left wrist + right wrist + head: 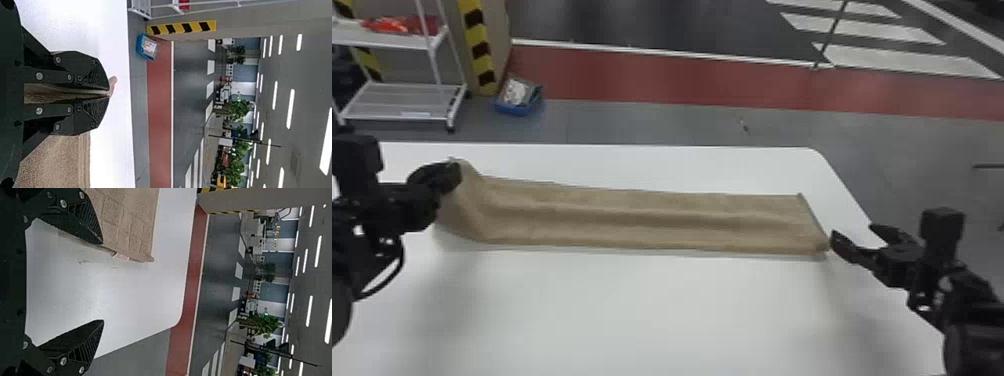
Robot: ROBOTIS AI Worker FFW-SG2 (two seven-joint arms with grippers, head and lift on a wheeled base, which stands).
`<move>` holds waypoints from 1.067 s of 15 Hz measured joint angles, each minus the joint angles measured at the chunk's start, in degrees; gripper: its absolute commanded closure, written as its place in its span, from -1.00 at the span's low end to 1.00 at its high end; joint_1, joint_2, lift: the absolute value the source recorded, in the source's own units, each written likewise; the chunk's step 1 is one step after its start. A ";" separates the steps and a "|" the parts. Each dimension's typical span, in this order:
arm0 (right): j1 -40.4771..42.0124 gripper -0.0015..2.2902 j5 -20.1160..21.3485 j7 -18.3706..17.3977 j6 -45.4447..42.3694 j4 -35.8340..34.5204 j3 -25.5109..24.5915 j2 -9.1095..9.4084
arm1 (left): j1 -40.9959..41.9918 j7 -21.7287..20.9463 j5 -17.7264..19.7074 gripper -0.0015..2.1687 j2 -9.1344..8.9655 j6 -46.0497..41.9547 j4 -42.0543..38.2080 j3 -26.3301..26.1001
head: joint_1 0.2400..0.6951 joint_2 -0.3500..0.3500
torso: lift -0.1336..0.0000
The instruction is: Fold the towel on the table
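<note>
Surface: white table [607, 310], smooth, with a rounded far right corner; a few faint marks show on it in the right wrist view. Towel [642, 217], tan, lies as a long narrow strip across the far part of the table. A soft ridge runs along its length. Right end lies low on the tabletop; left end is raised and bunched. A small pale tag [122, 256] shows at the towel's edge in the right wrist view.

Left gripper [452, 176]: jaws closed on the towel's left end, cloth pinched between them, a bit protruding past the tips. Right gripper [853, 232]: jaws wide, nothing held, one fingertip at the near corner of the towel's right end; contact cannot be told.

Room: beyond the table, grey floor [657, 120], then a red band [682, 80] edged in white, then a dark lane [657, 25] with white stripes [907, 57]. At far left, a white rack [407, 97] with red items on its upper shelf, a yellow-and-black striped pillar [477, 45], and a blue bin [517, 102] at its foot. Green foliage [266, 329] and ceiling lights [290, 109] farther off.
</note>
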 measured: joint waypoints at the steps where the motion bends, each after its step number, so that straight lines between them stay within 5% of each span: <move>1: 0.16 -0.83 -0.10 0.01 0.46 -0.64 -0.13 0.02 | -0.17 1.15 -1.07 -0.87 -0.01 -0.13 0.22 -0.48 | 1.00 -0.57 | -0.91; 9: 0.53 -0.83 -0.27 0.08 1.44 -2.41 -0.15 0.70 | 1.96 8.24 -8.45 -0.94 0.94 -0.74 -1.29 -0.28 | 1.00 -0.45 | -0.91; 16: -1.20 -0.81 -0.60 1.92 8.46 -3.96 0.23 0.81 | 5.20 4.25 2.42 -0.94 1.98 2.23 -4.38 5.65 | 1.00 -0.35 | -0.91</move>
